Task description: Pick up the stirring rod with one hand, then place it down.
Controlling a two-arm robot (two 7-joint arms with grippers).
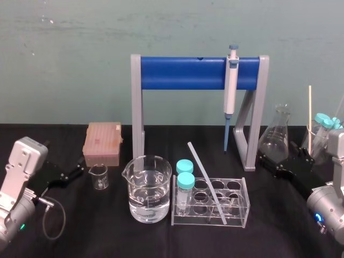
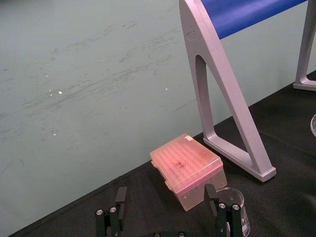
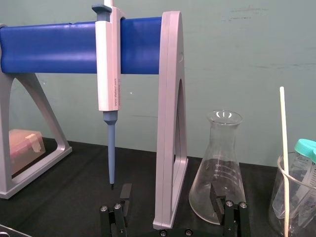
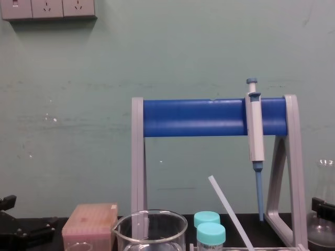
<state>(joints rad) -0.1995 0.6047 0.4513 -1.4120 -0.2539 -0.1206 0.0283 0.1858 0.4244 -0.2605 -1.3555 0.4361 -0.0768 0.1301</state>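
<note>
Left gripper (image 2: 165,210) and right gripper (image 3: 170,200), jaws spread empty, flank the rack (image 1: 246,201) where the stirring rod (image 1: 202,170) leans; light, stiff, slick, probably brittle, it suits a gentle pinch above the rack.

Holding left gripper (image 1: 78,171) low at far left, fingers (image 2: 121,196) spread wide. Holding right gripper (image 1: 277,161) low at far right, fingers (image 3: 125,192) spread equally wide. Angling both wrists forward and inward, arms bent.
</note>
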